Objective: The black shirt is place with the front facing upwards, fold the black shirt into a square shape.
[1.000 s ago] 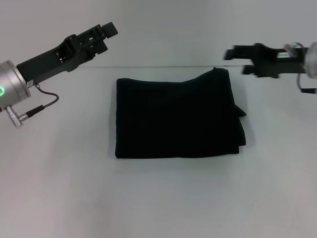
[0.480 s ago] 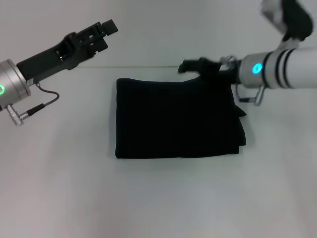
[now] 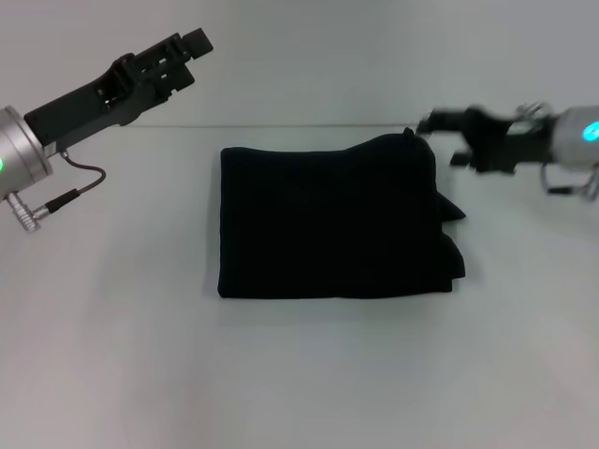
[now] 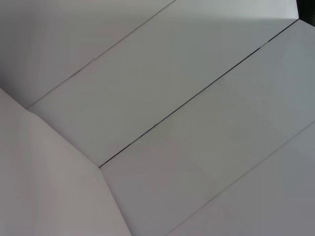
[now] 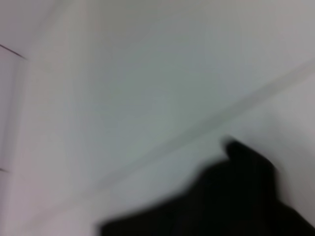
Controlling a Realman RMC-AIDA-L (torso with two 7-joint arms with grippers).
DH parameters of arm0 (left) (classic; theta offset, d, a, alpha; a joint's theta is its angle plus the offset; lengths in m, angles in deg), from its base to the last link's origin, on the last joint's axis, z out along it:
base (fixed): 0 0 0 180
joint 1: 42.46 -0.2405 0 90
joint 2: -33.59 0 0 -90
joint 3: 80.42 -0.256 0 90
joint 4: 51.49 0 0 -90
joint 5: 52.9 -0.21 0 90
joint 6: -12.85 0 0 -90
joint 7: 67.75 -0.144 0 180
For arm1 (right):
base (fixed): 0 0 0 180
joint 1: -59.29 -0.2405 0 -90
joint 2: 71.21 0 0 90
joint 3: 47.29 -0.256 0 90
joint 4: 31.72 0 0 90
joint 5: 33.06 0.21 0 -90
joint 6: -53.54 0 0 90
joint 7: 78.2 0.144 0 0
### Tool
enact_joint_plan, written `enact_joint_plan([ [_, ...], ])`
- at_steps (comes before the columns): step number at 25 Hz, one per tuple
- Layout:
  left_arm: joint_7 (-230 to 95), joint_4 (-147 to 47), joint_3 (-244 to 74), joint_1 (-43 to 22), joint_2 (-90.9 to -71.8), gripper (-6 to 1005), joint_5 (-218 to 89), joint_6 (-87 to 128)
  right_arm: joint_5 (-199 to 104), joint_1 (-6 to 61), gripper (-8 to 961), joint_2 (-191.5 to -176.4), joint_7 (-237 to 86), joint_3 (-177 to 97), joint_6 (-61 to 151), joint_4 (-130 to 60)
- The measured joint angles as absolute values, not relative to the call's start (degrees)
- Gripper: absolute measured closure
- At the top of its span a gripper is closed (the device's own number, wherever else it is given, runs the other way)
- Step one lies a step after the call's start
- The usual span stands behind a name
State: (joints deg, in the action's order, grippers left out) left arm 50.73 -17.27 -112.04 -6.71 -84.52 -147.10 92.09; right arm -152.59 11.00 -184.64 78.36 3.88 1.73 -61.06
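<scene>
The black shirt (image 3: 332, 223) lies folded into a rough square in the middle of the white table (image 3: 299, 374), lettering hidden. Its right side is uneven, with folds sticking out. My right gripper (image 3: 432, 123) hovers just beside the shirt's far right corner, blurred by motion. The right wrist view shows part of the shirt (image 5: 231, 201). My left gripper (image 3: 192, 45) is raised over the far left of the table, away from the shirt.
The table's far edge (image 3: 281, 125) meets a pale wall. The left wrist view shows only pale panels with dark seams (image 4: 197, 96).
My right arm swung in over the shirt's far edge, then pulled back to the right, beside the far right corner. My left arm rose slightly. The shirt's right side has shifted slightly.
</scene>
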Motion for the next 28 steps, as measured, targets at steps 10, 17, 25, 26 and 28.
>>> enact_joint_plan([
  [10,63.37,-17.03,-112.37,-6.98,-81.71,155,-160.03,99.98,-129.60,23.73,35,-183.41,52.74,-11.58,-29.50,-73.90],
  [17,75.33,-17.41,-112.35,-7.12,-81.88,155,-169.31,102.03,-127.07,30.79,29,-179.18,48.03,-17.77,-36.15,-70.86],
  [25,82.36,-20.40,-112.56,-8.79,-82.85,156,-172.96,93.27,-127.13,32.10,34,-177.92,43.99,-22.57,-35.77,-65.29],
  [26,82.44,-21.27,-112.55,-9.03,-82.94,156,-172.98,92.10,-127.05,32.04,36,-178.06,43.70,-22.65,-35.64,-65.13],
  [28,82.18,-22.19,-112.63,-9.25,-82.99,156,-173.12,90.95,-126.85,31.74,38,-178.29,43.30,-22.86,-35.32,-65.00],
])
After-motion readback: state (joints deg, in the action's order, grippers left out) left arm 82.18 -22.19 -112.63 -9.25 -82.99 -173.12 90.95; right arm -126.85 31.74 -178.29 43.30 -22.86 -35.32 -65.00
